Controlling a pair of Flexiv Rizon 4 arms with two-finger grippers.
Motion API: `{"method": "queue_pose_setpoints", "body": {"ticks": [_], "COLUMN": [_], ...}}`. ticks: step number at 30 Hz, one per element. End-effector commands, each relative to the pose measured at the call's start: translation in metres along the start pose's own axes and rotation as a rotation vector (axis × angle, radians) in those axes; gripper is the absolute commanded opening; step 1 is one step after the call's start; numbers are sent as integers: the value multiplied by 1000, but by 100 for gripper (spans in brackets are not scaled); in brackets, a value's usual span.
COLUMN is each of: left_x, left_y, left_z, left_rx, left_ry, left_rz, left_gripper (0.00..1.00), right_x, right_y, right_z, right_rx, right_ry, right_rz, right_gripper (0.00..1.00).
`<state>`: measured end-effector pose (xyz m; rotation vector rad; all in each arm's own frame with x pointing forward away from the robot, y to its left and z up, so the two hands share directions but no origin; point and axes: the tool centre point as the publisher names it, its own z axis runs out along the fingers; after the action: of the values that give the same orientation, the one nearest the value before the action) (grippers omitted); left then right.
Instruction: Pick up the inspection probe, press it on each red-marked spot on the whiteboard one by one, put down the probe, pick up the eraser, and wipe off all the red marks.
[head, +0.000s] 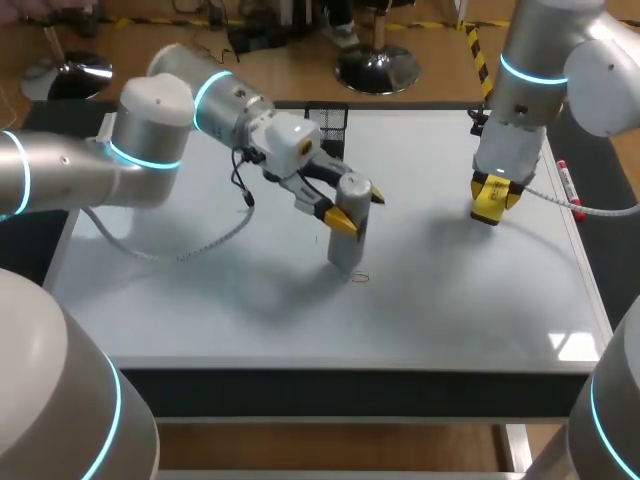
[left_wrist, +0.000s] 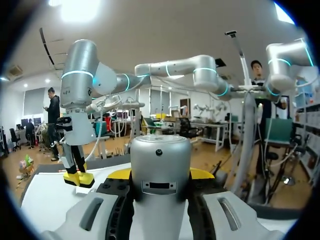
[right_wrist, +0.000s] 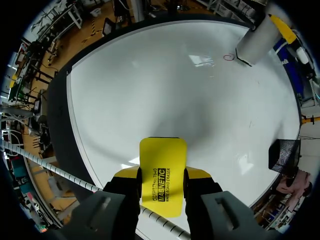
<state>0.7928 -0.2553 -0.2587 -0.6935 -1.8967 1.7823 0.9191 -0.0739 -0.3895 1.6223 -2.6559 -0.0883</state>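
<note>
Left gripper (head: 356, 208) is clamped on the probe (head: 349, 238), a silver cylinder held near upright over the middle of the whiteboard (head: 450, 300). The probe's lower end is a little above the surface, near a small red ring mark (head: 360, 277). Right gripper (head: 493, 205) is well apart to the right, low over the board, fingers squeezed on the yellow eraser (right_wrist: 161, 167); can't tell if the eraser touches the board. Black mesh basket (head: 328, 118) sits at the far edge.

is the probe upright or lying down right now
Upright: the probe is on end a little above the whiteboard, held around its upper part by the left gripper.
</note>
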Motion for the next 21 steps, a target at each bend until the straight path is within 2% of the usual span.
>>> {"method": "queue_pose_setpoints", "body": {"ticks": [1,6,21], "left_x": [0,-1,5], "left_y": [-11,-21,-42], "left_z": [-26,-54,-144], "left_rx": [-13,0,-1], "left_ry": [0,-21,-48], "left_rz": [12,47,72], "left_gripper": [0,0,0], "right_x": [0,0,0], "right_y": [0,0,0], "right_z": [-1,-1,-1], "right_rx": [2,2,2], "right_ry": [2,2,2], "right_rz": [-2,-2,-2], "right_gripper": [0,0,0]}}
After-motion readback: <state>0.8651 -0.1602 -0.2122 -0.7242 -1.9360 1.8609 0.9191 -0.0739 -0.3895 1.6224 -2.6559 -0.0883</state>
